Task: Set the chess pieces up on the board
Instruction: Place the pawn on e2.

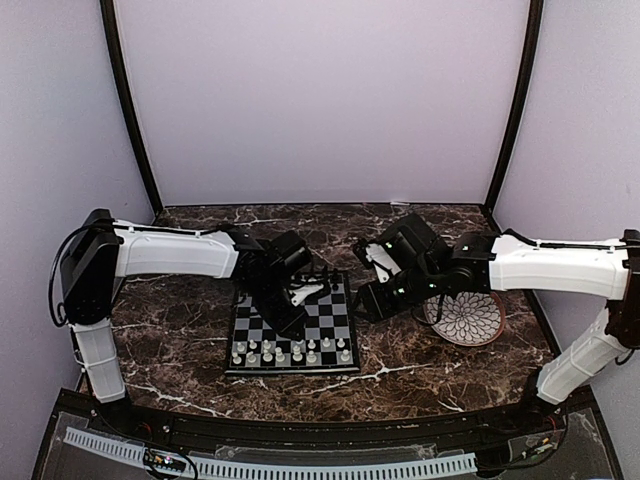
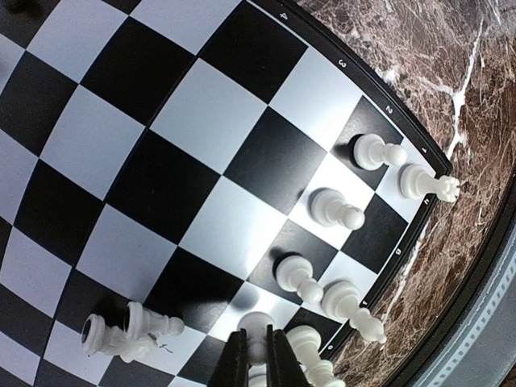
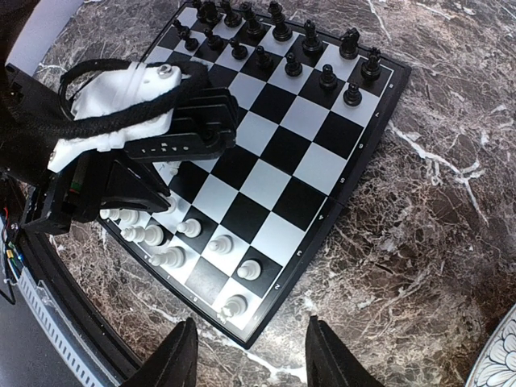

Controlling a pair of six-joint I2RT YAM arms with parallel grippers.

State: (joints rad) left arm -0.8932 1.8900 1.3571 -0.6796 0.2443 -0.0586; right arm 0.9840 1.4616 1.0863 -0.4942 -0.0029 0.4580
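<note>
In the top view the board [image 1: 293,335] lies on the table [image 1: 170,330] at lower centre of the frame. The plate [image 1: 470,322] lies to the right of the board, apart from it. One set of chess pieces [image 1: 290,352] stands along the board's lower edge; the other set [image 1: 325,276] stands along its upper edge. The left gripper [image 1: 296,320] hangs over the board's middle; the right gripper [image 1: 368,300] sits between board and plate. In the left wrist view two pieces [image 2: 121,334] lie on their sides at lower left

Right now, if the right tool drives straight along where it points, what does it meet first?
Probably the near corner of the board, by the white corner piece. Depth is unclear from this view. The right tool is open and empty.
</note>
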